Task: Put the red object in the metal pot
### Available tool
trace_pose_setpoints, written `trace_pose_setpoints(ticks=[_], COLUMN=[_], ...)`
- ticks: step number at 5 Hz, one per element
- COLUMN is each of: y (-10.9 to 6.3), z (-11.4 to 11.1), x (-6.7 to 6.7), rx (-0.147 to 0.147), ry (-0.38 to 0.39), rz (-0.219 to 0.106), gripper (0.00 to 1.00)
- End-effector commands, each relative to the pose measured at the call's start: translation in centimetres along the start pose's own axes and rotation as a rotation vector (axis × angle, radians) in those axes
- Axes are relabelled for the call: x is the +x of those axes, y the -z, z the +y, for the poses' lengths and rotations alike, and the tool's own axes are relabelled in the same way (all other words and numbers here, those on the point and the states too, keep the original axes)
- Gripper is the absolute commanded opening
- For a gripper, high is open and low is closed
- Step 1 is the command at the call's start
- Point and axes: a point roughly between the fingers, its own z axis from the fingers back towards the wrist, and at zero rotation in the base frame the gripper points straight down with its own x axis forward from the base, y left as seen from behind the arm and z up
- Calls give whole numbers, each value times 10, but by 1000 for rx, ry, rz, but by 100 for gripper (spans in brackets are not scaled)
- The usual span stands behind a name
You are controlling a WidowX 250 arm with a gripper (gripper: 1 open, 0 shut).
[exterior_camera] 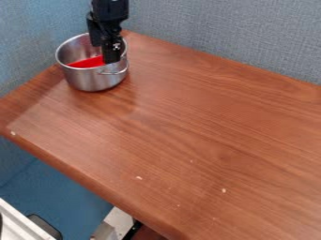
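Fingers point(112, 49) hang spread and empty, pointing down over the 3 o'clock rim of the metal pot point(90, 79) at the table's point(189, 131) 11 o'clock corner, where the red object point(86, 62) lies inside, so the placing looks done.

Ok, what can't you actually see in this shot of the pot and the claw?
- Red object: partly hidden by the pot wall and the claw; how it lies is unclear.
- Claw: too small and dark to judge the jaw gap.
- Arm: cut off by the top edge.
- Table: front corner cut off by the bottom edge.
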Motion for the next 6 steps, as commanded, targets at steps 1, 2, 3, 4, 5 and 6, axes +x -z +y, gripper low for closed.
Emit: trace_pose_setpoints(ticks=[1,2,3,4,5,6], y=[-22,-25,-13,-2,14,22], z=[13,17,19,20,29,36], x=[0,-1,-3,-4,-6,-7], rx=[43,32,14,2,0,6], ry=[64,133,110,91,125,156], rz=[-26,-28,-23,-15,-15,-20], gripper=[100,100,100,100,0,0])
